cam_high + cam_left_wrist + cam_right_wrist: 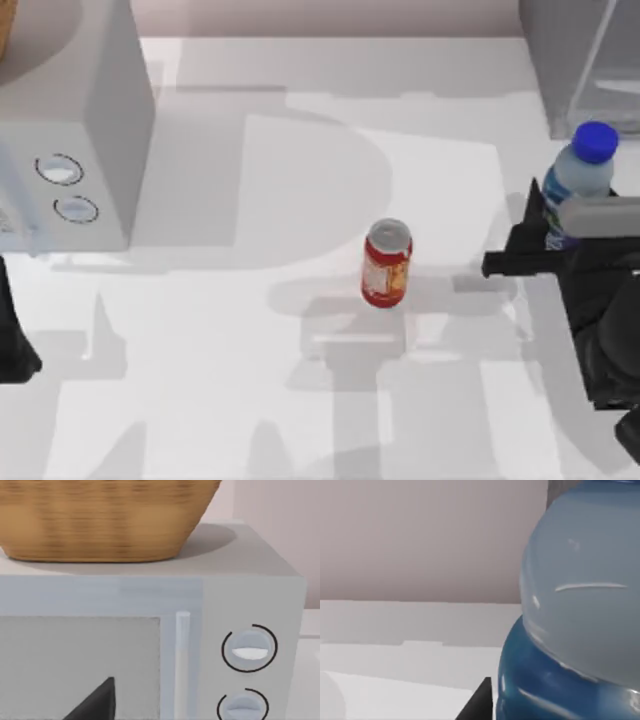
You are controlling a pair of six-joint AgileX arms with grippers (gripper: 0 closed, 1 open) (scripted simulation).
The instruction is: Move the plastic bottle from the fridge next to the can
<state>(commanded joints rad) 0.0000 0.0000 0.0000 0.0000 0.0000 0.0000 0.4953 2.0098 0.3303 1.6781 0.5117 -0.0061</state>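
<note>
Right gripper: the right gripper (553, 225) sits at the top view's right edge, at about 3 o'clock from table centre, its dark fingers pinching the plastic bottle (580, 180) at label height.
Plastic bottle: upright, blue cap on top, long axis vertical; it stands just outside the fridge (585, 60), toward 6 o'clock from that grey cabinet's front. In the right wrist view the bottle's clear shoulder and blue label (580, 630) loom very close, which fits a held bottle.
Can: the red can (387, 263) stands upright near table centre, well apart from the bottle.
Key relation: from the held bottle the can lies at roughly 8 o'clock in the top view, with bare table (300, 400) between them.
Nearer arm: the right arm, already on the bottle.
Left arm: parked at the left edge, at about 9 o'clock, its wrist camera facing the white microwave (150, 630) with a wicker basket (100, 520) on top; I cannot tell how its fingers stand.
Step judged: the bottle looks to be out of the fridge, with the carry toward the can not yet done.
Next move calls for: travel toward 8 o'clock, bottle kept vertical, set down just beside the can without touching it.
Risk: a tall bottle could tip if it is released off-level, or knock the can over.
</note>
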